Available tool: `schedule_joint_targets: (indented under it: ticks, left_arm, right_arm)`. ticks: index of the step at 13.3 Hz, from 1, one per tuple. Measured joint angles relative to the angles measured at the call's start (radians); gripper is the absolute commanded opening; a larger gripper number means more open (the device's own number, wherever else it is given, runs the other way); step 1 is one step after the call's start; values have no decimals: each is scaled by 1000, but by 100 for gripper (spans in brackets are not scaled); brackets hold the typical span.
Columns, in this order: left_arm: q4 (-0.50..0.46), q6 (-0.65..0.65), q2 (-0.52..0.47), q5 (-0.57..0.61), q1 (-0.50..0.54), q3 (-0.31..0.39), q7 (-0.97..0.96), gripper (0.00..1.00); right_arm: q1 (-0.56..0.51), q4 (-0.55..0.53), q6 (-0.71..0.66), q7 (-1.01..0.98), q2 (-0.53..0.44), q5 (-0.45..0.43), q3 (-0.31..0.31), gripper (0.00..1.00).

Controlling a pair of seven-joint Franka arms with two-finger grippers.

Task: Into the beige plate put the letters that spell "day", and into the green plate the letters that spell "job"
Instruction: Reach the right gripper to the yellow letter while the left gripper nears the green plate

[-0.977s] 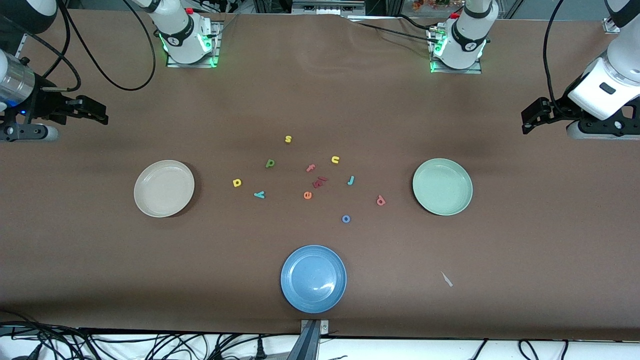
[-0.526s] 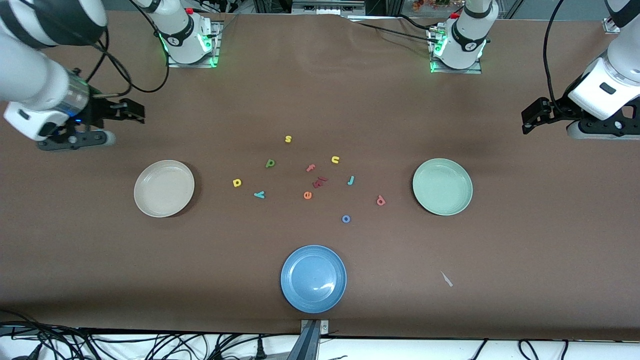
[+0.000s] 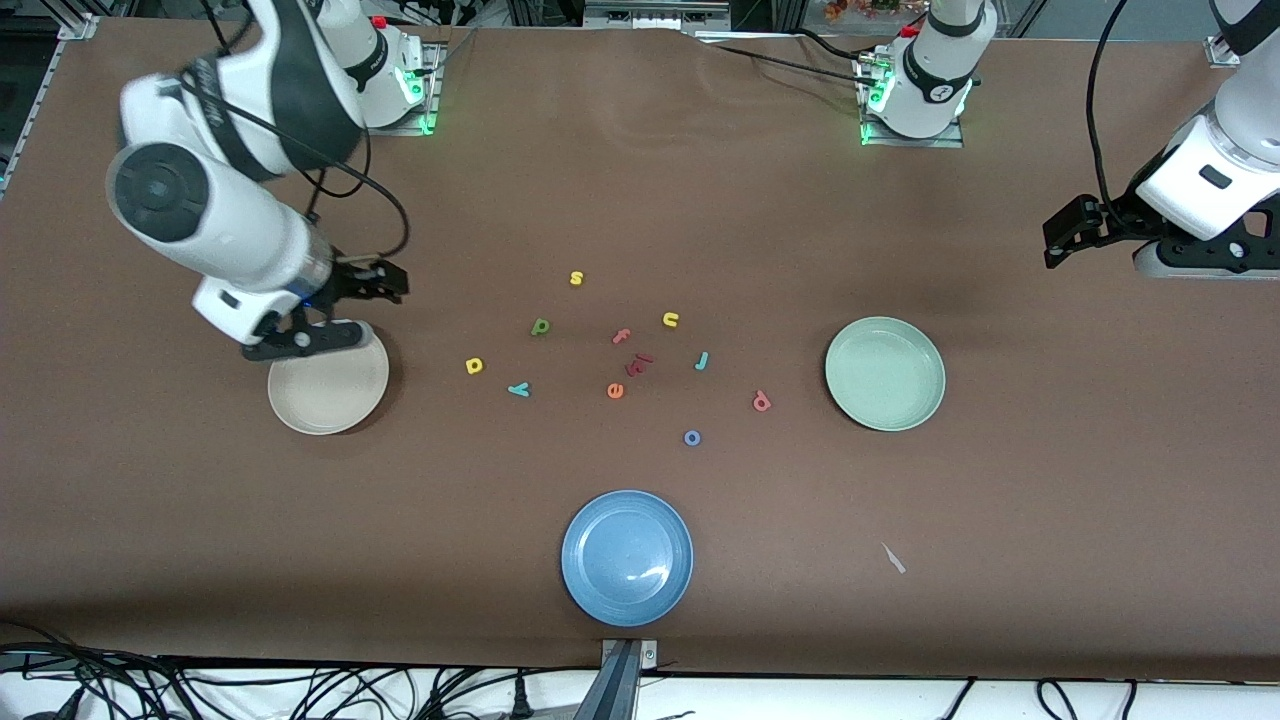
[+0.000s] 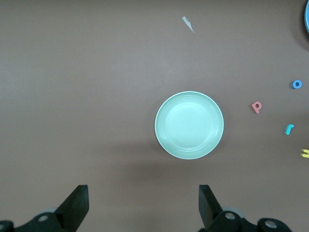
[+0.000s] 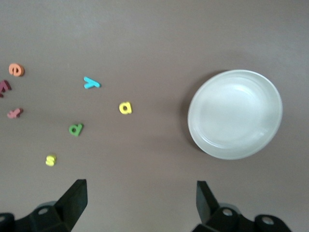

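The beige plate lies toward the right arm's end, the green plate toward the left arm's end. Between them lie the yellow a, green letter, teal y, teal j, blue o and salmon b. My right gripper hangs open and empty over the table beside the beige plate. My left gripper waits open and empty at its end.
Mixed in with those letters are a yellow s, yellow u, pink f, orange e and a dark red letter. A blue plate sits nearest the front camera. A paper scrap lies beside it.
My right arm has swung in from its end of the table to just beside the beige plate. The left arm, letters and plates have not moved.
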Motion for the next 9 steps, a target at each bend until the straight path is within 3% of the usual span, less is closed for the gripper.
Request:
schedule_joint_targets:
  ticks: [5,9]
  left_arm:
    - [0,0,4,-7,11,1,0,100]
    - [-6,7,81,-46,10,-7,1,100]
  right_arm:
    - [22,-221,427,7,66,2,1,100]
    - [31,-285,615,7,145,3,1,100]
